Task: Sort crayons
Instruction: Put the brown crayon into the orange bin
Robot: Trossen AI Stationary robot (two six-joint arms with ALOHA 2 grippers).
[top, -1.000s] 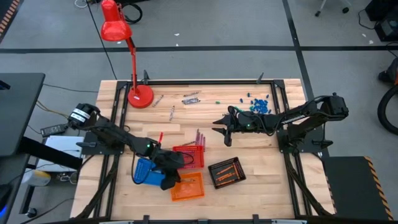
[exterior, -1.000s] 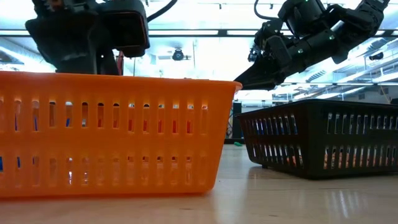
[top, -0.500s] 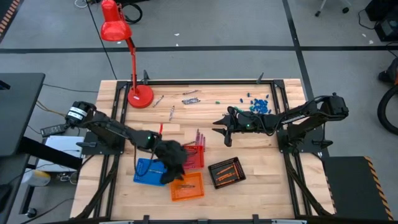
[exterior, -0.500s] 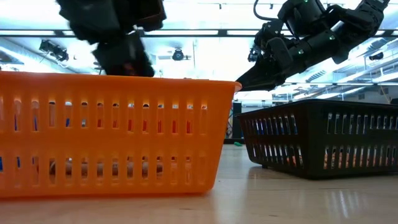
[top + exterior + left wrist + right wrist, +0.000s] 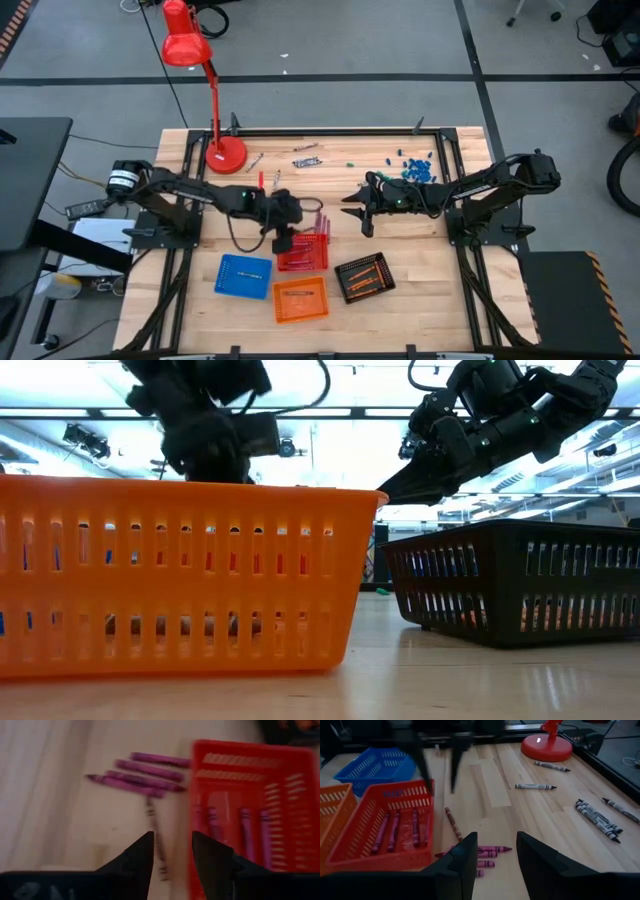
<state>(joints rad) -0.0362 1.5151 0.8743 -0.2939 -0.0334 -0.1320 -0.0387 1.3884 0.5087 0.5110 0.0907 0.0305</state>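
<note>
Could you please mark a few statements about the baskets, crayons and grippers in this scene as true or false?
1. The red basket holds magenta crayons. True.
2. The left gripper grips a crayon. False: its fingers stand open and empty above the red basket's edge.
3. Magenta crayons lie on the table beside the red basket. True.
4. The right gripper hangs over the blue basket. False: it hovers open over bare table, right of the red basket.
5. The lamp is blue. False: it is red.

Two dark jointed arms point(image 5: 190, 192) trailing black cables.
</note>
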